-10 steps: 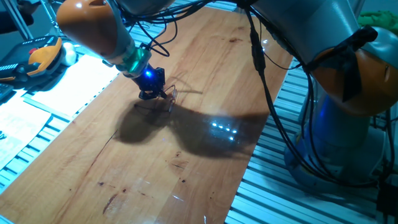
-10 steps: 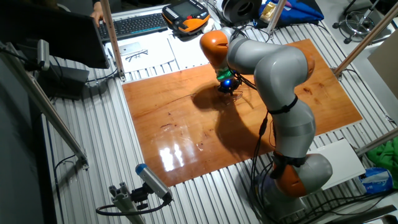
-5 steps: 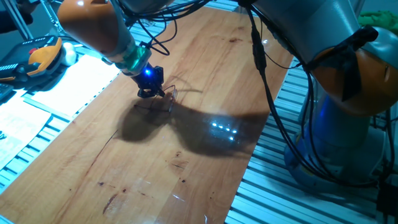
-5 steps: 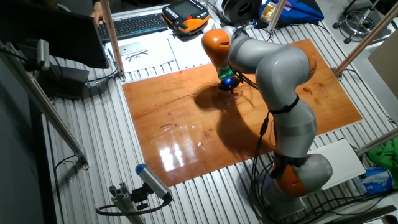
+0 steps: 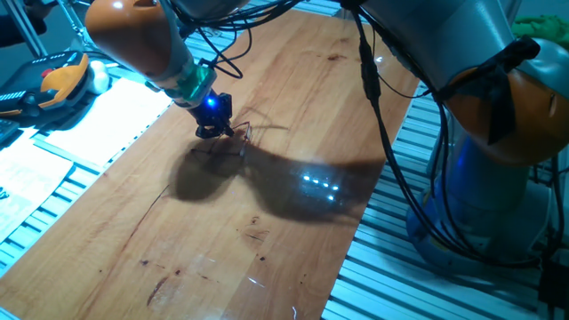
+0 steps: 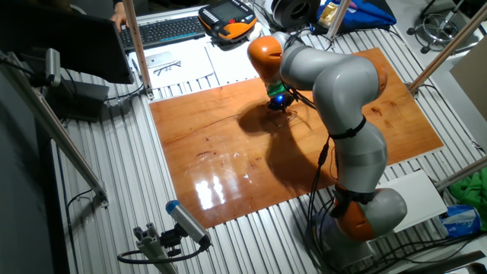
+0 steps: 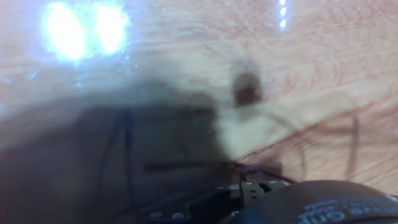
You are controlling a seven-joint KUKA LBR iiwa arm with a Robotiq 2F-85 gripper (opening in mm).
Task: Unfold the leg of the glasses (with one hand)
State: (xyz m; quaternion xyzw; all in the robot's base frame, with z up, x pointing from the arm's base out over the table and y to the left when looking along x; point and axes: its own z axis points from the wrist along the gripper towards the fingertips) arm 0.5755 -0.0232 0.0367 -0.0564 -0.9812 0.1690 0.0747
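Scene: A KUKA arm bends low over a wooden table, its wrist ring glowing blue, in a cluttered lab.

Gripper: The gripper sits almost on the wood near the table's far-left edge in one fixed view; in the other fixed view it lies toward the far edge, close to the paper sheets.

Glasses: The glasses stand just beside the fingertips on the tabletop, a thin reddish wire shape partly lost in the arm's shadow. In the hand view a fine wire runs out from just ahead of the gripper body, probably one leg.

Jaws: They look closed to a narrow gap at the wire, but whether they truly pinch the leg cannot be told; the parts are too fine and the hand view too blurred.

What changed: Over the last second the gripper has crept a little toward the far-left edge, and the frame has shifted with it, the upright rim now closer to the fingers and lower in outline.

What it means: The drag suggests the fingers have caught part of the frame and the leg is being swung out. The step looks under way, not finished; no fully opened leg can be made out.

Risk: With nothing bracing the frame, the whole pair may simply slide instead of the hinge opening.
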